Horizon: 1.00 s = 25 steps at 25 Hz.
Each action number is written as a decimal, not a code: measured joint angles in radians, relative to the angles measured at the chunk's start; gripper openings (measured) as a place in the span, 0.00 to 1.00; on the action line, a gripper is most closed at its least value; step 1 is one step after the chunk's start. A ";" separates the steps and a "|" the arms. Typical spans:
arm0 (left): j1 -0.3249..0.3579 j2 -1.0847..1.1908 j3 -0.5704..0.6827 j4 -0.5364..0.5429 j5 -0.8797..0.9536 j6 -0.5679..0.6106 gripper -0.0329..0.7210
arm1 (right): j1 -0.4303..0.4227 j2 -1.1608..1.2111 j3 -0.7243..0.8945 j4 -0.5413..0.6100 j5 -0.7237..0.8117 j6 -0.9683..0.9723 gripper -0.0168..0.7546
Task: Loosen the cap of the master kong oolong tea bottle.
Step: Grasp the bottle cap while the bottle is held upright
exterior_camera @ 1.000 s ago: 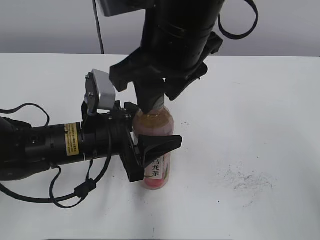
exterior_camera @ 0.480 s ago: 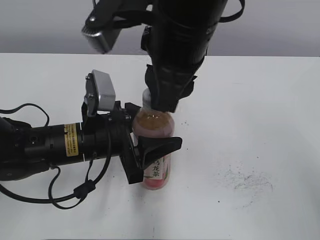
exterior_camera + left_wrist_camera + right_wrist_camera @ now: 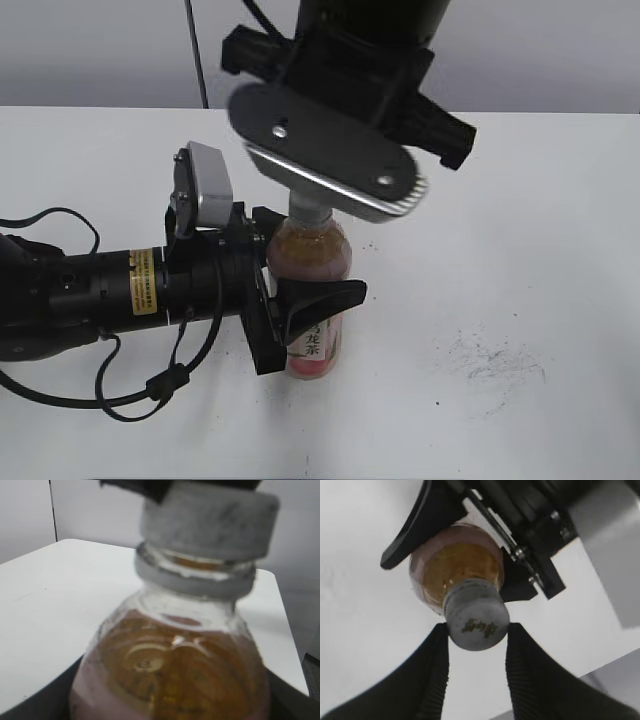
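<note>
Right gripper [image 3: 476,632] pinches the cap [image 3: 477,621], fingers at its nine and three o'clock; a firm squeeze before twisting should prevent slip. Left gripper [image 3: 300,300] clamps the master kong oolong tea bottle [image 3: 312,290] upright mid-table; it must hold firm.

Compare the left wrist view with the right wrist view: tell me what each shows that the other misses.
Only the left wrist view shows the neck ring under the cap from the side, with the table's far edge behind.

Only the right wrist view shows the cap's printed top, the right claw with its fingers touching the cap's sides, and the left claw clamped around the bottle's body.

Both show the cap and the master kong oolong tea bottle with its amber tea.
</note>
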 joint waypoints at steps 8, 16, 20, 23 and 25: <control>0.000 0.000 0.000 0.007 -0.004 0.003 0.63 | -0.002 0.004 -0.019 0.041 -0.013 -0.801 0.36; -0.003 0.000 0.000 0.010 -0.012 -0.005 0.63 | -0.002 0.012 -0.045 0.055 0.009 -0.868 0.36; -0.003 0.000 0.000 0.010 -0.010 -0.006 0.63 | -0.002 0.012 -0.045 0.044 0.010 -0.795 0.36; -0.003 0.000 0.000 0.010 -0.010 -0.007 0.63 | -0.002 0.012 -0.045 0.041 0.011 -0.709 0.36; -0.003 0.000 0.000 0.010 -0.010 -0.007 0.63 | -0.002 0.012 -0.045 0.038 0.014 -0.593 0.36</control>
